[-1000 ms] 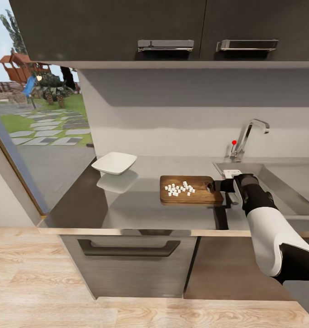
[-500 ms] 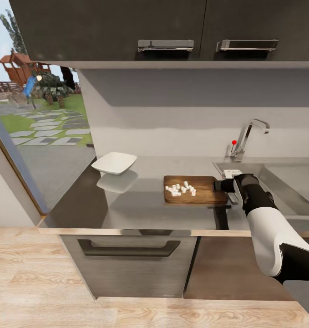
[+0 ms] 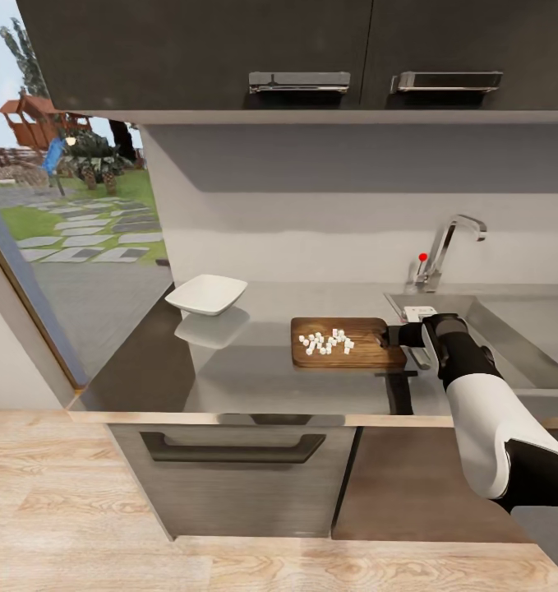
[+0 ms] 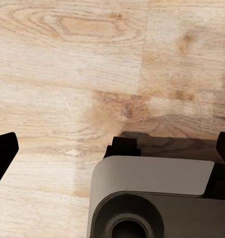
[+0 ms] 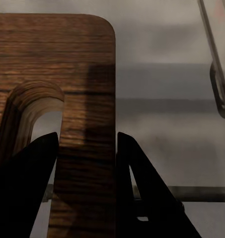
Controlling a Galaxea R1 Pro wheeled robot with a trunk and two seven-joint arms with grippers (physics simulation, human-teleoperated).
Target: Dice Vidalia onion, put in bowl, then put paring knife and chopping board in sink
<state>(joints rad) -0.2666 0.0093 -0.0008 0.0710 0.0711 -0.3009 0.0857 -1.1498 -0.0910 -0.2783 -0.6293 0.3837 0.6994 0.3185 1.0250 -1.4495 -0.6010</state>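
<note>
On the dark kitchen table [image 3: 229, 370], the right gripper [image 5: 86, 186] pinches the chopping board [image 3: 348, 343] by its handle end beside the sink [image 3: 509, 321], presumably to carry the diced Vidalia onion [image 3: 326, 342], heaped on the board, toward the bowl [image 3: 206, 293], well left of it.

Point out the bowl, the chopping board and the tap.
bowl [image 3: 206, 293], head view, on its white inner surface.
chopping board [image 3: 364, 353], head view, on the bare wood beside the diced onion.
tap [image 3: 445, 241], head view, on the chrome neck.
</note>
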